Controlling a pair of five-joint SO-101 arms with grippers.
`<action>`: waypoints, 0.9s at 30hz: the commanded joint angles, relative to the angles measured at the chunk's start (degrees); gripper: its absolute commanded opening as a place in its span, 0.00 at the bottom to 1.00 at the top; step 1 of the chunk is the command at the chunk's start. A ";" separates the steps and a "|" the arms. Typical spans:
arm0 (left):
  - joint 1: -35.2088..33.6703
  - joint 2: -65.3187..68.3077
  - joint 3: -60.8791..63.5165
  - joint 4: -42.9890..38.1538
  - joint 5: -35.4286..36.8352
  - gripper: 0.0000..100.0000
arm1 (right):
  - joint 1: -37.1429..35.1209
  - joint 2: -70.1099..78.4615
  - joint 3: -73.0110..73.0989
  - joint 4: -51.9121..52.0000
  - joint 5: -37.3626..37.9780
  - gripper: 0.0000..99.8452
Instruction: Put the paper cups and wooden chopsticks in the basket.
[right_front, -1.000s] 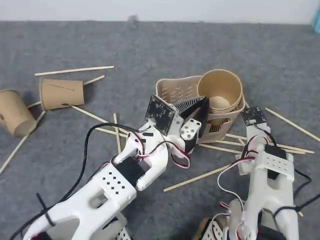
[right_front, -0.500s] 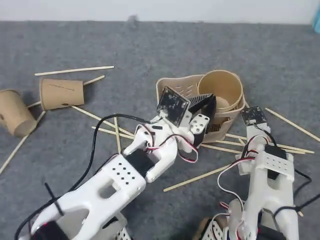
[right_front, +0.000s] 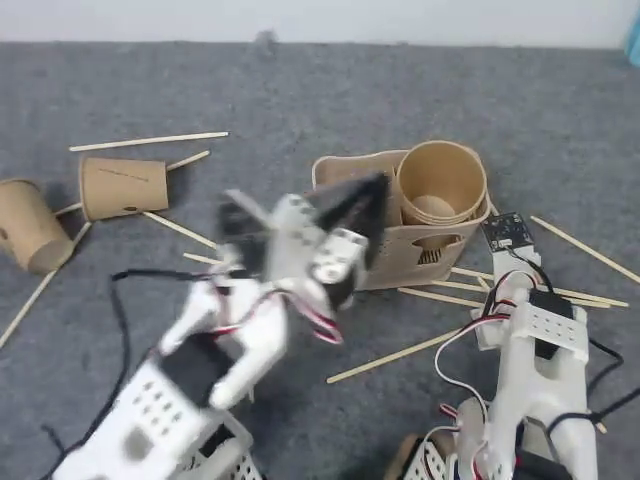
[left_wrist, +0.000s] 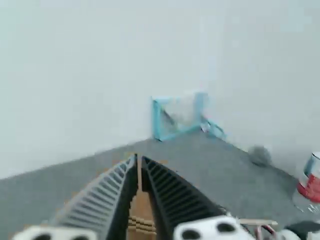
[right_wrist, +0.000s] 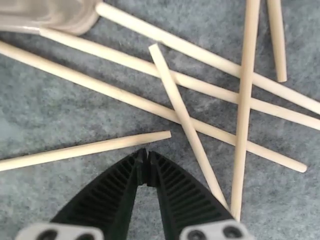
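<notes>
A tan basket (right_front: 400, 258) stands mid-table with nested paper cups (right_front: 440, 178) in its right half. Two more paper cups (right_front: 122, 187) (right_front: 28, 225) lie on their sides at the far left. Wooden chopsticks are scattered about: one at the back left (right_front: 150, 141), one in front of the basket (right_front: 395, 356), others to its right (right_front: 585, 248). My left gripper (right_front: 378, 188) is shut and raised over the basket's front left; in its wrist view (left_wrist: 138, 161) it points up at the wall. My right gripper (right_wrist: 146, 167) is shut just above crossed chopsticks (right_wrist: 182, 112) on the carpet.
The right arm (right_front: 530, 345) stands right of the basket, over several chopsticks. Grey carpet covers the table. A blue frame (left_wrist: 175, 117) leans at the wall and a can (left_wrist: 310, 186) stands off to the side.
The left arm has lifted and swung back and to the left from the basket's front, its gripper tilting upward. The right arm has not moved.
</notes>
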 joint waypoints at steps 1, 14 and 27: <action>-11.52 -2.81 -4.53 1.49 -0.18 0.01 | -0.04 -1.98 0.00 -0.66 0.62 0.01; -43.96 21.10 -15.25 1.76 -0.18 0.01 | -0.04 -1.98 0.00 -0.40 0.62 0.01; -62.86 60.92 -47.69 16.88 9.32 0.01 | -0.04 -1.89 0.00 -0.40 0.62 0.01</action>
